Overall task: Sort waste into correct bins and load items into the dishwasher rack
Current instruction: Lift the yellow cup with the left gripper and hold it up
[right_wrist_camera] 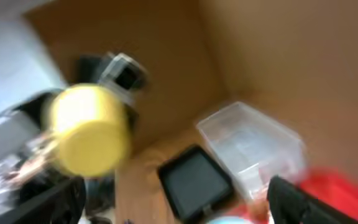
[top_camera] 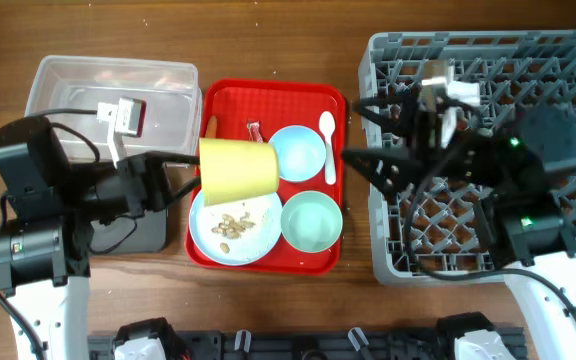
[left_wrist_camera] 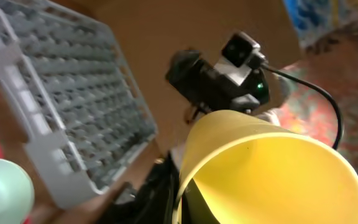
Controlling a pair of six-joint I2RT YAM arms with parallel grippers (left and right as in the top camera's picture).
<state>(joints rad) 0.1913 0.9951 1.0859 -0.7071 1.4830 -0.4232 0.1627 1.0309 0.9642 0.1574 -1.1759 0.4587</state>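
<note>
On the wooden worktop sits a red serving tray. Above its pale blue plate, the left gripper clasps the yellow cup, tipped sideways. The right gripper hangs empty, jaws spread, at the left edge of the dishwasher rack.

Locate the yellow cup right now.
Overhead, the yellow cup is tipped on its side in the left gripper, over the left edge of the red tray, overlapping the far rim of the pale blue plate holding food scraps.
</note>
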